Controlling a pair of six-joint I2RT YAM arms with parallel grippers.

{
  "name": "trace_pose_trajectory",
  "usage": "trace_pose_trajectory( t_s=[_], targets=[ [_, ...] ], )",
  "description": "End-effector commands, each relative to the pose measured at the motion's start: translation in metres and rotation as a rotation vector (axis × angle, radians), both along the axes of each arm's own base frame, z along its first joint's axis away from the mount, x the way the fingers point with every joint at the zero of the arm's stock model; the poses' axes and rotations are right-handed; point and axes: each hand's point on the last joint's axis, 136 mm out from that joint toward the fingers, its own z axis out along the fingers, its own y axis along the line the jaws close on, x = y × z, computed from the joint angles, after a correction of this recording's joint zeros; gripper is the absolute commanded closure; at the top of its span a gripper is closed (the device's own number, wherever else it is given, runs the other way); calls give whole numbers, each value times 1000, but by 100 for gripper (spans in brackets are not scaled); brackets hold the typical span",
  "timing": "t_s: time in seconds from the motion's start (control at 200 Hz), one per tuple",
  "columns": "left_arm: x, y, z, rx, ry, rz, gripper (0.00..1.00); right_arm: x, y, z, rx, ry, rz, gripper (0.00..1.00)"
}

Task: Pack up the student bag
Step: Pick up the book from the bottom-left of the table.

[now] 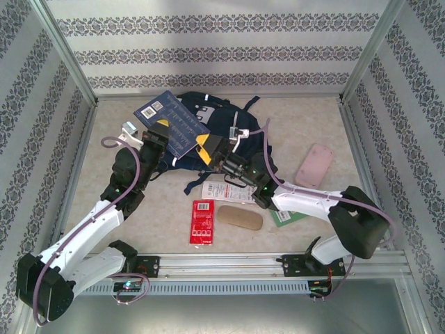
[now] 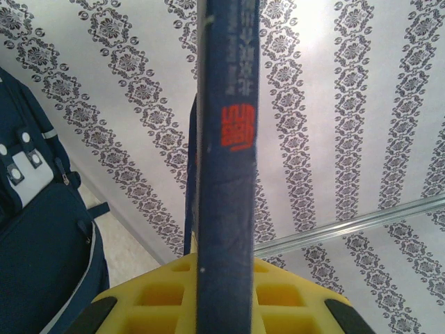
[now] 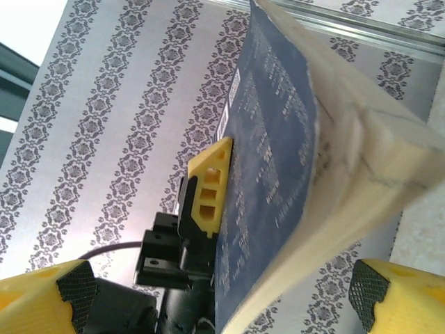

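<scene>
The student bag [image 1: 233,115] lies on the bench [image 1: 306,125], near its far side. Just above the bag, the left gripper [image 1: 160,138] pinches a blue book [image 1: 174,124]. The right gripper [image 1: 207,149] is spread wide, close beside this book.

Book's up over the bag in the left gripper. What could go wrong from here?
The left gripper pinches the book at one edge only: it may pivot or slip.
The open right gripper straddles the book: a sideways move could knock it.
The student bag opening is hidden beneath: the drop may miss.
</scene>
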Motion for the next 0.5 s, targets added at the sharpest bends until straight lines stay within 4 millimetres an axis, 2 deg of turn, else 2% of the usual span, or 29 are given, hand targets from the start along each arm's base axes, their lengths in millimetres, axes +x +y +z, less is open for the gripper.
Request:
trace_pose_trajectory(
  t_s=[0.0,0.165,0.275,0.375,0.495],
  targets=[
    [-9,-2,41,-81,-115,-13,100,1,9,29,98,-37,20,5],
    [-9,-2,37,-88,-103,-12,100,11,19,40,148,-43,30,8],
    [-10,-3,35,-84,-95,-13,100,18,21,45,159,-52,5,14],
    [-11,-4,33,-82,-90,-12,100,23,22,44,147,-58,-20,24],
    [-11,-4,29,-72,-83,-5,100,29,21,37,116,-52,-59,40]
  ],
)
